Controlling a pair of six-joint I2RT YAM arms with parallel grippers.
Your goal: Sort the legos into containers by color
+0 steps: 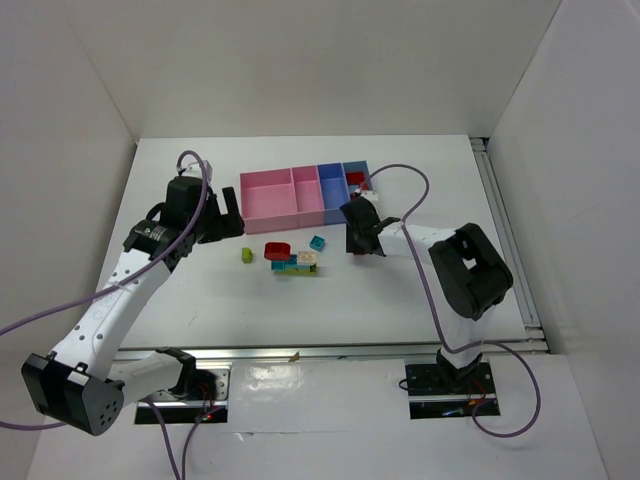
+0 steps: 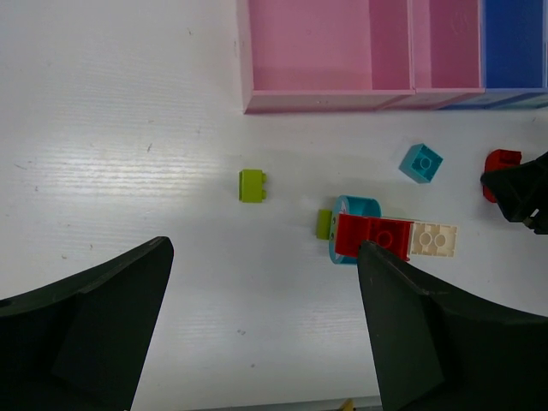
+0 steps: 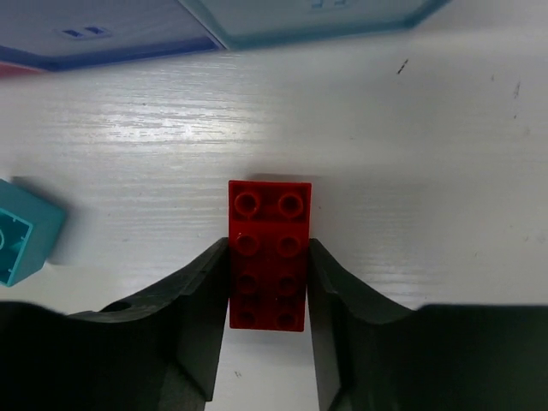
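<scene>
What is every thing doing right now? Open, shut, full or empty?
left gripper: open, holding nothing.
right gripper: shut on the long red brick.
long red brick: studs up, gripped on both long sides.
pink bins: empty.
periwinkle bin: empty.
light blue bin: holds a second red brick.

The left arm [image 1: 105, 305] is stretched forward from its base at the near left and turned inward at the wrist, so that the left gripper [image 1: 233, 215] is pointed to the right. Its jaws are spread wide, and the two black fingers [image 2: 94, 325] are seen well apart and empty. The right arm [image 1: 470, 265] is folded at the elbow and reached leftward, with the right gripper [image 3: 267, 248] held low. Its fingers [image 3: 201, 317] are pressed against both long sides of a red brick [image 3: 270, 214], which is clamped between them.
</scene>
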